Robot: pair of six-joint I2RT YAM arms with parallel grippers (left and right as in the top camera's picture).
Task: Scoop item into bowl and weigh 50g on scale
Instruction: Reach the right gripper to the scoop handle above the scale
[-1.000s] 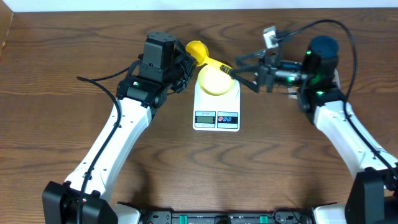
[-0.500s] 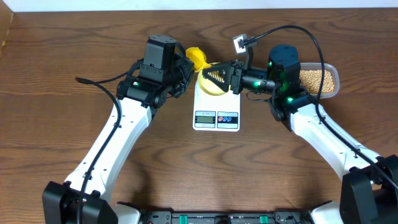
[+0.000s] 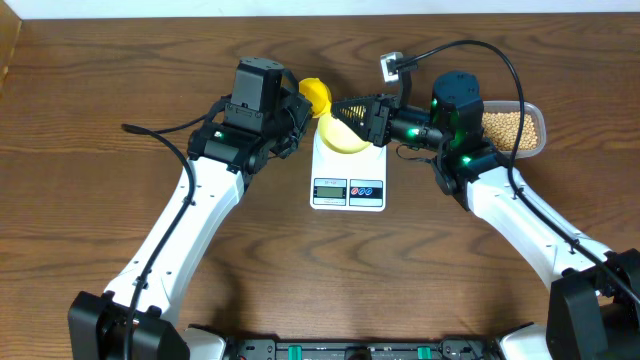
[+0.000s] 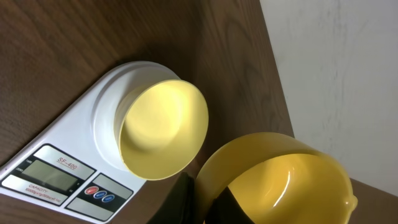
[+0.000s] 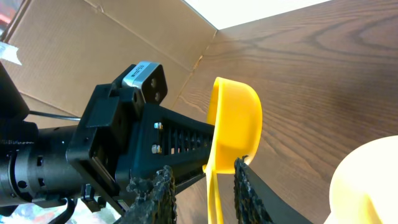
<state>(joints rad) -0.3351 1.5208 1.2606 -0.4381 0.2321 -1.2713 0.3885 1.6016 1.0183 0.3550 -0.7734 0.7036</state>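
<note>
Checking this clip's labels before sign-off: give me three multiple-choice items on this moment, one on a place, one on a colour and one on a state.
1. Where does the bowl stand?
A. on the scale
B. on a shelf
C. on a chair

2. What colour is the scoop?
A. red
B. bright yellow
C. blue

3. What is in the bowl?
A. rice
B. water
C. nothing

Answers:
1 A: the left wrist view shows it on the scale's round white platform.
2 B: every view shows the scoop yellow.
3 C: the bowl's inside is bare in the left wrist view.
</note>
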